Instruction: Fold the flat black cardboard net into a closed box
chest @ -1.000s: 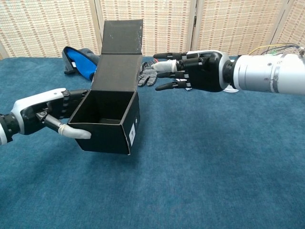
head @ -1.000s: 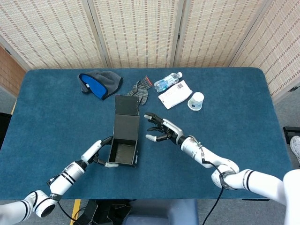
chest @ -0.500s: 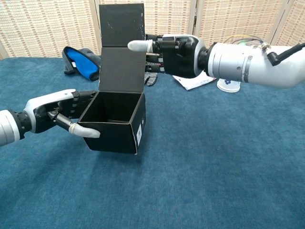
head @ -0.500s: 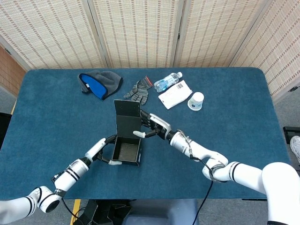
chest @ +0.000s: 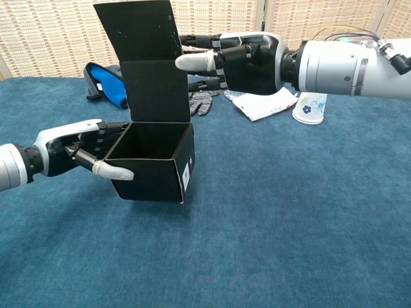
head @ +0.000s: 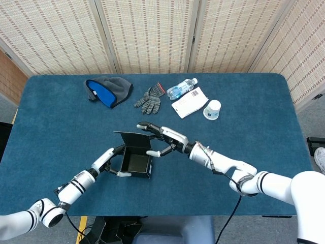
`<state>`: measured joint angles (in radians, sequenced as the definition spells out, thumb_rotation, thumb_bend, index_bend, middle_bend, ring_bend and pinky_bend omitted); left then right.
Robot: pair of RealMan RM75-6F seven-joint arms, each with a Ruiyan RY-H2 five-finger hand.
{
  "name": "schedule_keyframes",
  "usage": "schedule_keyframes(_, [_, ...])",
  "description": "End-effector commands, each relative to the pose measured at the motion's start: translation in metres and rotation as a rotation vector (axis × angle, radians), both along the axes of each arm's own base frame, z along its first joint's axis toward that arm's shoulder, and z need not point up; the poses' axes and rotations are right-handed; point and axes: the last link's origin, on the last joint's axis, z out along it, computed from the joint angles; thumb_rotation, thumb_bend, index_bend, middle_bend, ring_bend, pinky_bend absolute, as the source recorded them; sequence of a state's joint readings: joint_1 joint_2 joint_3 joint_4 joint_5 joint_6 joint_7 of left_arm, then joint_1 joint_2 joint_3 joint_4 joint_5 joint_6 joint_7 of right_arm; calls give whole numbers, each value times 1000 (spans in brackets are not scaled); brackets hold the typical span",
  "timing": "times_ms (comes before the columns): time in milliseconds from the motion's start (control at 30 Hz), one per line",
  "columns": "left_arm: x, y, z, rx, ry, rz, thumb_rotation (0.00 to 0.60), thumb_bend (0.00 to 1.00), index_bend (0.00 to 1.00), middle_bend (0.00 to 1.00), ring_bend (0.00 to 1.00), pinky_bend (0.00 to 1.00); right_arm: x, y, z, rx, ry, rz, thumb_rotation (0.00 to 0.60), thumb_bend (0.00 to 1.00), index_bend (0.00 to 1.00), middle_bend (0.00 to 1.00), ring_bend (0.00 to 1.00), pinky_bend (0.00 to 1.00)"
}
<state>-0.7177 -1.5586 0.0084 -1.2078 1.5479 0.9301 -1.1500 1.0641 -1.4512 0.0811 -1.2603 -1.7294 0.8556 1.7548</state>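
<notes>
The black cardboard box [chest: 154,168] [head: 137,163] stands open-topped on the blue table. Its lid panel [chest: 154,90] rises from the back wall, and the end flap [chest: 136,29] leans forward over the opening. My left hand [chest: 80,151] [head: 110,161] grips the box's left wall, with the thumb across the front corner. My right hand [chest: 241,58] [head: 163,140] is behind the lid's right edge, fingers spread. Its thumb [chest: 194,62] touches the lid near the fold, and it holds nothing.
Along the far side lie a grey and blue hat [head: 108,90], a grey glove [head: 148,99], a water bottle [head: 181,88], a white packet [head: 189,102] and a paper cup [head: 213,109]. A woven screen stands behind the table.
My right hand rose and moved behind the lid, tipping the lid and its end flap forward over the box. The left hand kept its grip on the box.
</notes>
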Motion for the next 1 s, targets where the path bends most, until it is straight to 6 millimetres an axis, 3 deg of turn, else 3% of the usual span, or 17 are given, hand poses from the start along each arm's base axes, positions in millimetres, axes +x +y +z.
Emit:
schedule_keyframes(33, [-1, 0, 0, -4, -2, 7, 600, 77, 316, 365, 246, 231, -1, 2, 3, 9, 19, 25, 600, 292, 0, 28, 0, 155])
schedule_keyframes(167, [-3, 1, 1, -9, 4, 16, 600, 77, 313, 365, 247, 231, -1, 4, 6, 23, 53, 63, 600, 277, 0, 28, 0, 155])
schedule_keyframes(333, [-2, 3, -1, -6, 27, 13, 600, 77, 310, 365, 242, 231, 2, 1, 6, 26, 97, 82, 600, 100, 0, 37, 0, 155])
schedule_keyframes(700, [1, 6, -6, 15, 76, 16, 600, 77, 304, 364, 239, 231, 24, 3, -2, 9, 192, 140, 600, 100, 0, 79, 30, 155])
schedule_keyframes(1000, [-3, 8, -8, 16, 90, 39, 600, 77, 298, 365, 239, 232, 25, 6, -1, 0, 239, 166, 600, 100, 0, 83, 32, 156])
